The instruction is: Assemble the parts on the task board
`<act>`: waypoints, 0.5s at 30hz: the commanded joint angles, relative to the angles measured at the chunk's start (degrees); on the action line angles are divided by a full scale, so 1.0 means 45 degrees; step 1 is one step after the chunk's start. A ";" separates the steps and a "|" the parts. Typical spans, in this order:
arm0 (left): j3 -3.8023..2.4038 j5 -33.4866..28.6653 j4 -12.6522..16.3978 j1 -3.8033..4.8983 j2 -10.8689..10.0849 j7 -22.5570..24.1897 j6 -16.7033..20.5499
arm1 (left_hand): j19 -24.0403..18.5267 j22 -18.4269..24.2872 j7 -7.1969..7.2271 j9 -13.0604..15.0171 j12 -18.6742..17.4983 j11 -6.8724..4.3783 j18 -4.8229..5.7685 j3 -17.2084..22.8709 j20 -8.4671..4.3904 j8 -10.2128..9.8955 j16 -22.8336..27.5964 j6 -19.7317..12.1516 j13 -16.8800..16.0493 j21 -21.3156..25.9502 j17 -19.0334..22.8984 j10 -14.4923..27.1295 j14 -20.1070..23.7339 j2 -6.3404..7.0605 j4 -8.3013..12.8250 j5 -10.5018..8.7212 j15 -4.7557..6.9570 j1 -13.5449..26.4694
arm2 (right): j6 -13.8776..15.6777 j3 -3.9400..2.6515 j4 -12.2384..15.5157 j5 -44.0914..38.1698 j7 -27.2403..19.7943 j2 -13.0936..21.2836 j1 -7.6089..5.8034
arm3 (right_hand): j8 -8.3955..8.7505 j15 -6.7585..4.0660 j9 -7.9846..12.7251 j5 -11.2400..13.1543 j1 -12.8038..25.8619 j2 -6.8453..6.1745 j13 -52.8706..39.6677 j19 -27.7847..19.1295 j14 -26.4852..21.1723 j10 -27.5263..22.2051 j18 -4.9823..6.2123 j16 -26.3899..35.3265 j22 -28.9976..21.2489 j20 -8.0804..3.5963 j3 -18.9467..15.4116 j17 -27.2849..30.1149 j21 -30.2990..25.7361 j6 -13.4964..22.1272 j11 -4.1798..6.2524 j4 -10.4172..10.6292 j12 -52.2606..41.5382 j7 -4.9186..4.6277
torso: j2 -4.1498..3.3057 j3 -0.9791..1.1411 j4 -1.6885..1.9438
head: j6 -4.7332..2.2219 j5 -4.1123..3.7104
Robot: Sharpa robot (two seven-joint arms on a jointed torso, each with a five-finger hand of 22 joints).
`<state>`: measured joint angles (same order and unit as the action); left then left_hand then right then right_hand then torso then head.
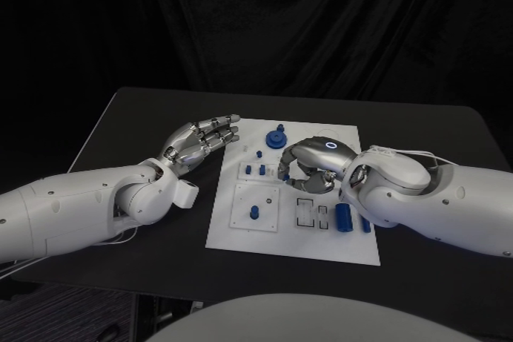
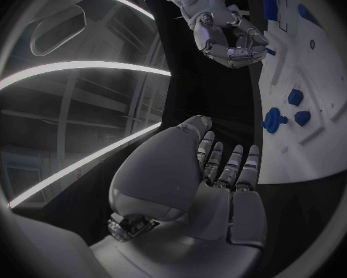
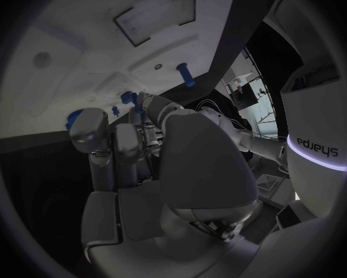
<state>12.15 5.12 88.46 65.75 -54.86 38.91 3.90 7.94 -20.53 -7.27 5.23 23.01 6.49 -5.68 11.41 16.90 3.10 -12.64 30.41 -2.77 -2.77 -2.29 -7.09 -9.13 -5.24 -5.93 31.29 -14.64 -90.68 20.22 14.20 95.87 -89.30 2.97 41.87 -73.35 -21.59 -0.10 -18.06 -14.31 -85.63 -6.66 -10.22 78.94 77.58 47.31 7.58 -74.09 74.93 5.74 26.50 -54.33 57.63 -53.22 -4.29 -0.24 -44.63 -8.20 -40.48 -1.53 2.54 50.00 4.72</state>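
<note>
Head view: right hand (image 1: 312, 166) curls over the board (image 1: 244, 234), perhaps pinching a part, though I cannot tell. Left hand (image 1: 200, 143) waits beside the board, fingers loosely apart, holding nothing, likely keeping clear.

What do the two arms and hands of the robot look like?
Both arms are smooth, rounded white shells. The left hand and right hand are silver metal with segmented fingers. A thin white cable loops over the right arm, a glowing blue ring marking sits on the right hand's back.
</note>
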 commanded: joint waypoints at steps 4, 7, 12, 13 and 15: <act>-0.0011 -0.0054 0.0023 -0.0020 0.0034 0.1752 -0.0198 | 0.0091 -0.0025 0.0013 0.0007 0.0078 0.0101 0.0070 0.0075 -0.0004 0.0067 -0.0085 0.0061 -0.0018 -0.0062 -0.0019 0.0011 0.0009 -0.0102 0.0019 0.0047 0.0032 0.0056 | -0.0634 -0.0009 -0.0249 -0.0080 -0.0259 -0.0534 0.0386 | -0.0023 -0.0014 -0.0039 0.0032 0.0184 -0.0025 -0.0086 0.0019 0.0050 0.0071 -0.0231 0.0118 0.1390 -0.0031 0.0049 0.0058 -0.0108 0.0130 -0.0041 0.0019 0.0050 -0.0010 | 0.0005 0.0002 -0.0018 | -0.0001 0.0179; -0.0011 -0.0054 0.0015 -0.0024 0.0053 0.1753 -0.0214 | 0.0096 -0.0020 0.0011 0.0006 0.0118 0.0113 0.0074 0.0089 -0.0004 0.0066 -0.0088 0.0057 -0.0023 -0.0062 -0.0019 -0.0004 0.0009 -0.0107 0.0018 0.0056 0.0030 0.0058 | -0.0703 -0.0009 -0.0403 -0.0080 -0.0279 -0.0755 0.0491 | -0.0020 -0.0004 -0.0062 0.0012 0.0216 -0.0029 -0.0088 0.0008 0.0038 0.0050 -0.0226 0.0140 0.1381 -0.0025 0.0041 0.0084 -0.0144 0.0161 -0.0052 0.0029 0.0077 -0.0019 | 0.0002 0.0002 -0.0014 | -0.0001 0.0208; -0.0011 -0.0054 -0.0004 -0.0032 0.0086 0.1748 -0.0246 | 0.0096 -0.0020 0.0011 0.0006 0.0118 0.0113 0.0074 0.0089 -0.0004 0.0066 -0.0088 0.0057 -0.0023 -0.0062 -0.0019 -0.0004 0.0009 -0.0107 0.0018 0.0056 0.0030 0.0058 | -0.0765 -0.0010 -0.0564 -0.0080 -0.0300 -0.0983 0.0587 | -0.0040 0.0013 -0.0161 -0.0253 0.0289 -0.0031 -0.0116 0.0001 0.0034 0.0038 -0.0225 0.0172 0.1375 -0.0008 -0.0026 0.0085 -0.0168 0.0216 -0.0065 0.0033 0.0127 -0.0030 | 0.0002 0.0001 -0.0019 | -0.0001 0.0233; -0.0011 -0.0054 -0.0007 -0.0034 0.0089 0.1747 -0.0249 | 0.0096 -0.0020 0.0011 0.0006 0.0118 0.0113 0.0074 0.0089 -0.0004 0.0066 -0.0088 0.0057 -0.0023 -0.0062 -0.0019 -0.0004 0.0009 -0.0107 0.0018 0.0056 0.0030 0.0058 | -0.0780 -0.0010 -0.0589 -0.0080 -0.0304 -0.1022 0.0601 | -0.0040 0.0013 -0.0162 -0.0256 0.0290 -0.0031 -0.0117 0.0002 0.0035 0.0038 -0.0225 0.0172 0.1375 -0.0007 -0.0028 0.0084 -0.0167 0.0216 -0.0066 0.0033 0.0128 -0.0030 | 0.0002 0.0002 -0.0019 | -0.0001 0.0242; -0.0011 -0.0054 -0.0014 -0.0038 0.0093 0.1747 -0.0256 | 0.0109 -0.0030 0.0009 0.0003 0.0134 0.0132 0.0080 0.0112 -0.0004 0.0064 -0.0089 0.0049 -0.0026 -0.0065 -0.0018 -0.0014 0.0012 -0.0115 0.0018 0.0068 0.0027 0.0061 | -0.0818 -0.0010 -0.0624 -0.0080 -0.0304 -0.1080 0.0626 | -0.0040 0.0013 -0.0162 -0.0256 0.0290 -0.0031 -0.0117 0.0002 0.0035 0.0038 -0.0225 0.0172 0.1375 -0.0007 -0.0028 0.0084 -0.0167 0.0216 -0.0066 0.0033 0.0128 -0.0030 | 0.0001 0.0000 -0.0012 | -0.0001 0.0240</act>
<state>12.15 5.12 88.34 65.64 -54.55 38.91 3.61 7.94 -20.59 -7.28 5.23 23.34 6.62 -5.70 11.45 16.90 3.10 -12.83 30.41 -2.82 -2.76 -2.28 -7.22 -9.13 -5.24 -5.90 31.29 -14.65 -90.68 17.60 14.19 93.14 -89.32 2.15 37.08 -70.72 -21.58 -0.10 -18.74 -15.28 -84.71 -6.79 -10.67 78.94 77.58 47.29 7.58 -73.70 74.92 5.74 26.50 -53.98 57.17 -52.61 -4.31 -0.24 -44.18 -8.42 -40.48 -1.53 2.47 50.00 5.80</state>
